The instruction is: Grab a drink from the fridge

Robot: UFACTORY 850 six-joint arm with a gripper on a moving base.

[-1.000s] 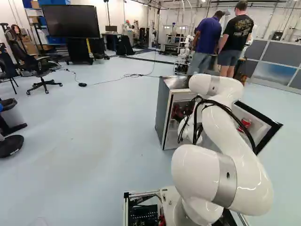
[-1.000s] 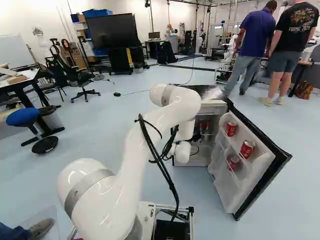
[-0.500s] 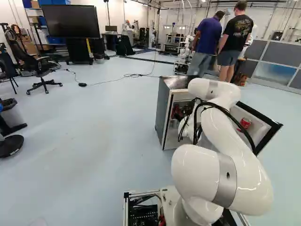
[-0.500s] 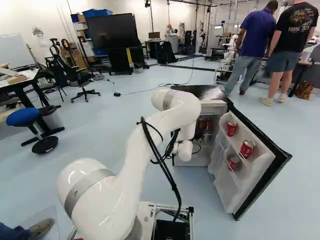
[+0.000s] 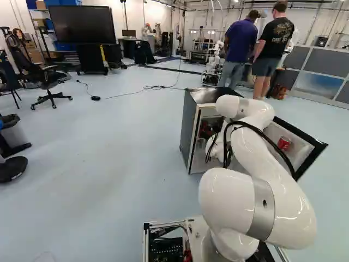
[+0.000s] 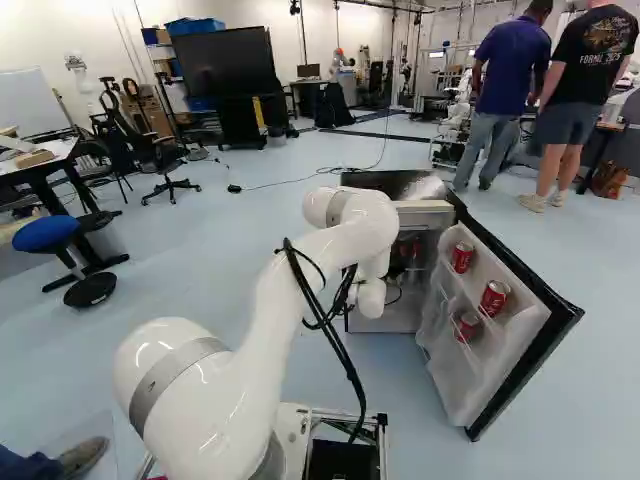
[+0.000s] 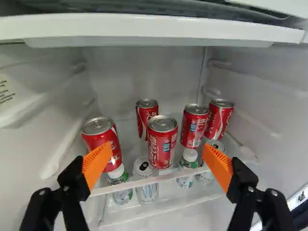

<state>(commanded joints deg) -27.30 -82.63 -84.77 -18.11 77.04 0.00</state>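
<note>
Right of centre in the left base view, the arm (image 5: 272, 191) reaches to the open fridge (image 5: 189, 131). Wrist view: the gripper (image 7: 157, 153), fingers spread, faces the shelf (image 7: 168, 176); the front middle red can (image 7: 162, 143) stands upright ahead of the gap between them, apparently calling for a straight advance.

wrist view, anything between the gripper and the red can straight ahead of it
The wrist view shows no other can or bottle between the open gripper and that red can; only the shelf's front edge crosses below its base.
</note>
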